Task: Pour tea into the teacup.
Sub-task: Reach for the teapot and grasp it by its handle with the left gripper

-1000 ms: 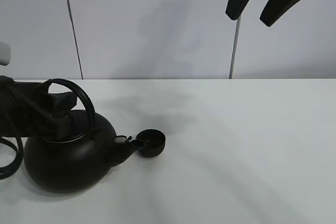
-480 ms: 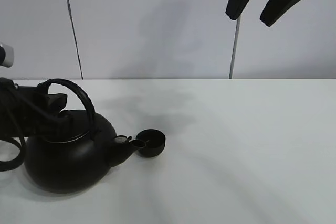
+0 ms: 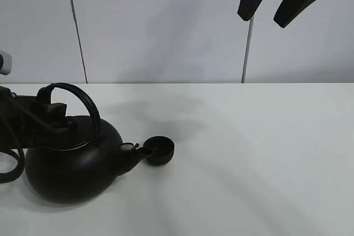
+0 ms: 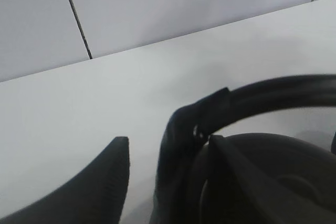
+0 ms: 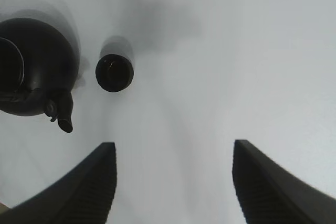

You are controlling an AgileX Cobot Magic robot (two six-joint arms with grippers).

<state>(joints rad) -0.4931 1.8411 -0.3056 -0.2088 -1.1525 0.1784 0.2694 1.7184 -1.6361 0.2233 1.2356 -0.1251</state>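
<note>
Kettle (image 3: 72,164) sits upright on the white table (image 3: 249,164), near-left, arched handle (image 3: 80,96) up, spout (image 3: 138,153) pointing right; teacup (image 3: 159,151) stands on the table just right of the spout tip, upright and untouched. From the high view the tip seems to meet the cup's rim, but the right wrist view shows spout (image 5: 65,123) and teacup (image 5: 114,73) a little apart, so I take the tip to be beside the cup, not over it. Left gripper (image 3: 54,115) is at the far-left end of the handle; in its wrist view one finger (image 4: 107,182) lies outside the handle (image 4: 262,95) with a pale strip of table showing between them, and a dark shape inside the arch is probably the other finger; jaws straddle the handle at a middling width, but whether they have bitten on it I cannot tell. Right gripper (image 3: 261,19) hangs high at the far right, well clear, jaws wide and holding nothing. Progress, as I judge it: early, at the grasp stage; kettle not lifted or tipped, no stream visible, cup contents too dark to read. Left to do: a firm hold on the handle, lift, bring the spout over the rim, tip slowly. Risk: the low cup is light, and a nudge from the spout could slide it.
</note>
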